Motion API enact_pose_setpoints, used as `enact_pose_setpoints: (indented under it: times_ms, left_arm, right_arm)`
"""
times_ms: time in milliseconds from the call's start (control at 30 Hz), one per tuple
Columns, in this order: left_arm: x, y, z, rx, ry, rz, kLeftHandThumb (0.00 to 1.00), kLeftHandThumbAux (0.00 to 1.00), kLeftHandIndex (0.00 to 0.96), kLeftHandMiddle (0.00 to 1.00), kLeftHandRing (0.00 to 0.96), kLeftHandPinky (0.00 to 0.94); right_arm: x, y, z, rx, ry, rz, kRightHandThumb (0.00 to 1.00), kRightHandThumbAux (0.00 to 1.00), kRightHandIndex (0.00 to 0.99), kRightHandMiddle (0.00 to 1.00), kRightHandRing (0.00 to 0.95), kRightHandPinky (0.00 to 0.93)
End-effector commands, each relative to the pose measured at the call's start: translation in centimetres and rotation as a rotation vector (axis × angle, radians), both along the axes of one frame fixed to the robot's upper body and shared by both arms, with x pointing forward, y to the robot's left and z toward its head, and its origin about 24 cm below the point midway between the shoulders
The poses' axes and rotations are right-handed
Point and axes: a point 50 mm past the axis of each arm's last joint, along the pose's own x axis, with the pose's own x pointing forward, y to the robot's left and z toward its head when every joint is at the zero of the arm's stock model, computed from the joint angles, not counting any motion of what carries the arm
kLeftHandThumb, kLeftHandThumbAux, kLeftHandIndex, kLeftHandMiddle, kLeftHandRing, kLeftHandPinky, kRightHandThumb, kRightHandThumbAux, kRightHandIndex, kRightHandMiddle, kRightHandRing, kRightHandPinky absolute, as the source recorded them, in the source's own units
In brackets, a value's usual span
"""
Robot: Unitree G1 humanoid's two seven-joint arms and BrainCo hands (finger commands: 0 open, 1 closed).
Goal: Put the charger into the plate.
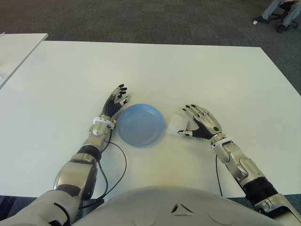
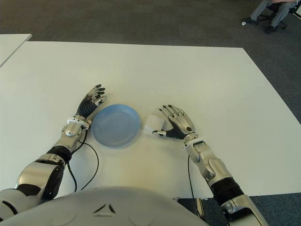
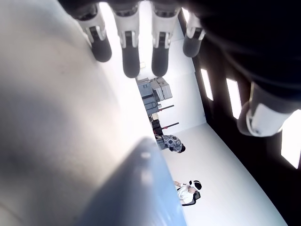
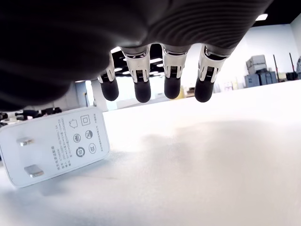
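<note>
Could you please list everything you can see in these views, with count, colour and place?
table: one, white, in front of the robot, bearing everything below.
plate: one, blue, on the table between the two hands, holding nothing.
charger: one, white, on the table just right of the plate, beside the right hand's thumb, prong face towards the wrist camera.
second table: one, white, far left edge.
carpet: dark grey, beyond the table.
people: at least two, one of them seated at the far right corner.
cable: black, on the table by the left forearm.
left hand: fingers open, just left of the plate.
right hand: fingers open, beside the charger, not grasping it.
</note>
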Motion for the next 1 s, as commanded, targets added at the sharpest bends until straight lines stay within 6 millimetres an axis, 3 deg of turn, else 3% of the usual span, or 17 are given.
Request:
enact_pose_setpoints:
  times_ms: [33, 467, 1000]
  left_arm:
    - [-2.6, -0.7, -3.1, 0.018, 0.173, -0.04, 0.0, 0.461, 0.008, 0.158, 0.161, 0.153]
    - [-2.6, -0.8, -3.1, 0.014, 0.176, -0.03, 0.0, 0.427, 0.016, 0.157, 0.158, 0.148]
    - [-2.7, -0.7, -3.2, 0.018, 0.178, -0.027, 0.0, 0.463, 0.023, 0.165, 0.167, 0.151]
  right_arm:
    - [0.4, -0.3, 0.4, -0.001, 0.021, 0.01, 0.261, 0.15, 0.0, 0.0, 0.0, 0.0]
    - [0.9, -0.5, 0.9, 0.002, 0.059, 0.026, 0.252, 0.154, 0.0, 0.0, 0.0, 0.0]
    - [1.1, 0.3, 1.6, 0.004, 0.051, 0.043, 0.249, 0.169, 0.0, 0.0, 0.0, 0.0]
